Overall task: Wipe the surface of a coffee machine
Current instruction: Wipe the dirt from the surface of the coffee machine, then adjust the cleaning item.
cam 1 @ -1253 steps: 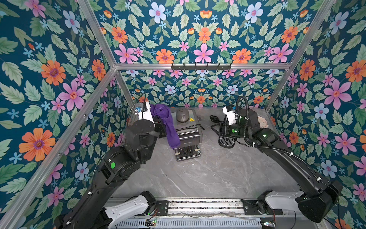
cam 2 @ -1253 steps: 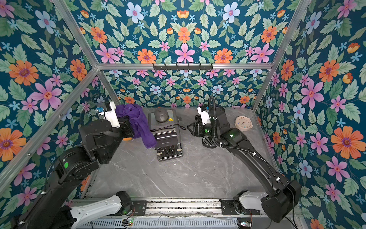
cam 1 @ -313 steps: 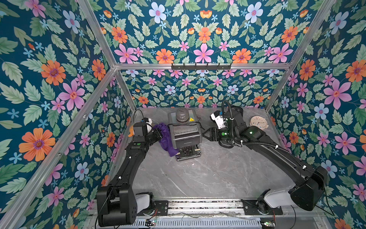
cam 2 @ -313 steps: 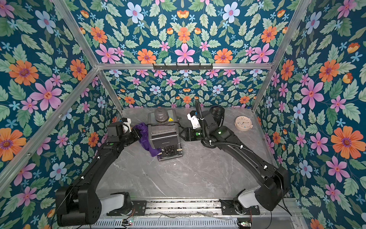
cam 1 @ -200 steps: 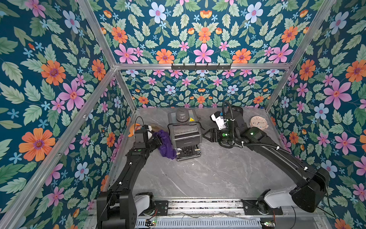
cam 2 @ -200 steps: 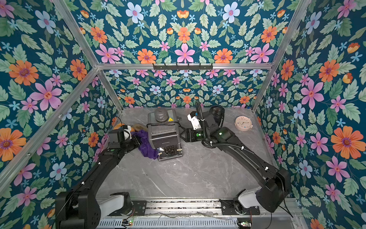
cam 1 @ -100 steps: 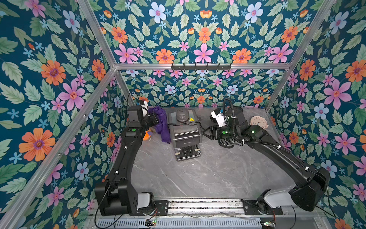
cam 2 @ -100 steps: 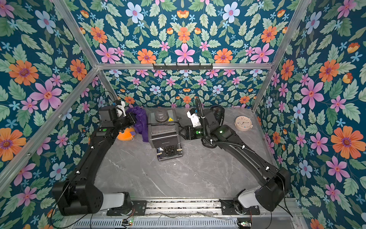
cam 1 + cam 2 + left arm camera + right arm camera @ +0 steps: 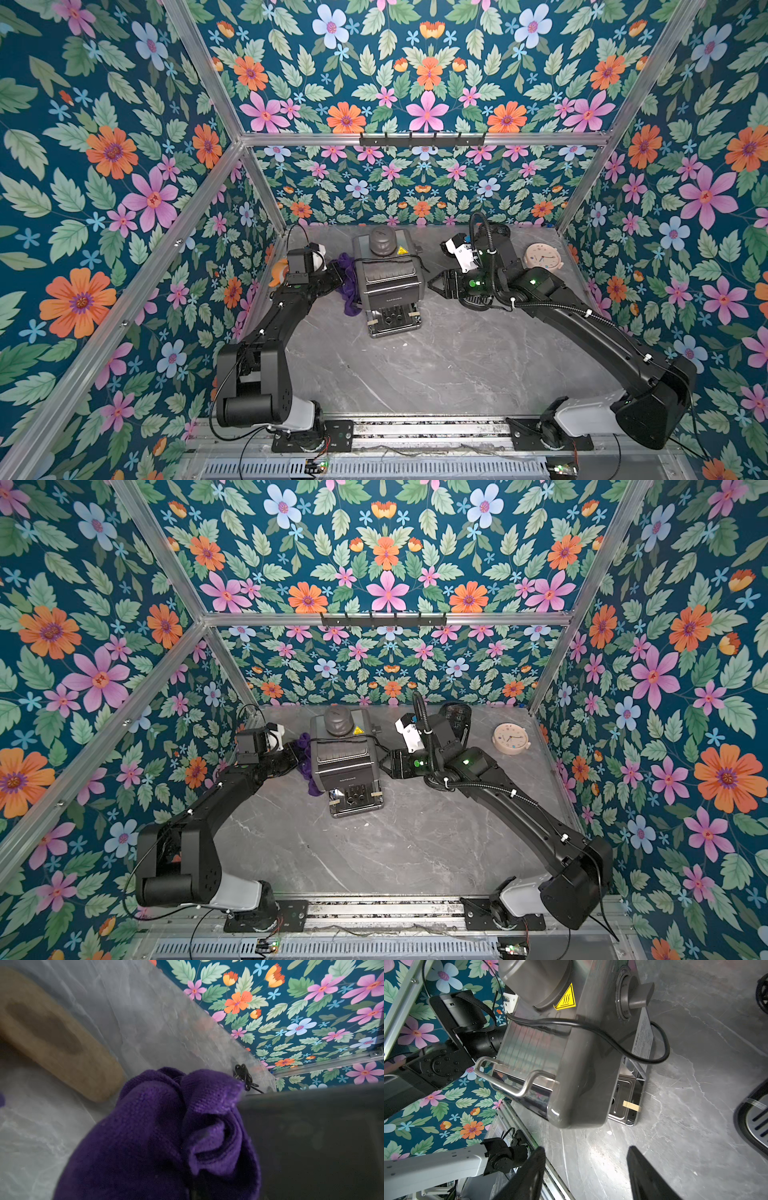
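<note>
In a top view, the coffee machine [image 9: 388,282] is set at the 12 o'clock end of the table [image 9: 415,374]. A purple cloth [image 9: 348,286] is pinched by the left gripper [image 9: 336,276] at its 9 o'clock, and the right gripper [image 9: 436,286] is held spread at its 3 o'clock.

In the left wrist view, the purple cloth [image 9: 162,1136] is pressed against the coffee machine [image 9: 311,1136].

In the right wrist view, the parted fingers [image 9: 535,1174] are seen apart from the coffee machine [image 9: 581,1068].

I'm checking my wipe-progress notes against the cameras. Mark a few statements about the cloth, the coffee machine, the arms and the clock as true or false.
1. The purple knitted cloth rests against the grey coffee machine's side. True.
2. The right gripper holds the cloth. False: its jaws stand open and empty; the left gripper grips it.
3. The round pink clock sits atop the machine. False: it lies on the marble table.
4. A black cord drapes over the machine. True.
</note>
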`<action>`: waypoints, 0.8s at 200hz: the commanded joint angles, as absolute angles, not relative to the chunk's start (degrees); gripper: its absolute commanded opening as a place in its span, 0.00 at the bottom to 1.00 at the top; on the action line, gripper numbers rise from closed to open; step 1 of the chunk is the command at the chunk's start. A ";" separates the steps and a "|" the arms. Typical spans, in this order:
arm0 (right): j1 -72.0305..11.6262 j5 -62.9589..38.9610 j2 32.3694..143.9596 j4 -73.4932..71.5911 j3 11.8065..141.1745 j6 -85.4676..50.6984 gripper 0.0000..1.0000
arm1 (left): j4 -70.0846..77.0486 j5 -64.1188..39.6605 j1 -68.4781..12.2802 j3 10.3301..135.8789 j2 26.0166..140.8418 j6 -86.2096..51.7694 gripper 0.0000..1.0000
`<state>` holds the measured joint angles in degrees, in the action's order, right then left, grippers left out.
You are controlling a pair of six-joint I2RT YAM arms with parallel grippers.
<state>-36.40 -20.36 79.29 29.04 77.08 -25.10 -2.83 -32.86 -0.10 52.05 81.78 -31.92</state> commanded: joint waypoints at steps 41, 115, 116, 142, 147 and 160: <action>-36.46 -21.08 80.60 27.70 78.75 -25.40 0.64 | -8.56 -34.71 0.44 59.05 76.71 -30.06 0.00; -36.47 -21.63 76.16 28.91 80.68 -21.26 0.67 | -18.45 -34.85 0.31 81.47 69.92 -25.64 0.00; -36.47 -21.80 76.05 28.83 80.77 -21.09 0.68 | -18.37 -35.53 0.29 81.65 69.81 -25.65 0.00; -36.47 -26.73 73.53 22.28 82.23 -17.29 0.73 | -15.04 -47.28 -3.11 84.69 68.40 -26.58 0.00; -36.43 -27.69 73.18 20.50 82.34 -17.07 0.73 | -14.43 -48.59 -4.00 85.02 68.04 -26.84 0.00; -36.47 -30.21 72.92 15.57 82.74 -17.86 0.77 | -12.44 -49.98 -7.53 85.25 67.06 -27.41 0.00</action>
<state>-36.42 -24.40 73.73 25.61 81.91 -20.03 -16.29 -40.80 -3.51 84.36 68.45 -27.03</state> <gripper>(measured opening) 0.738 0.091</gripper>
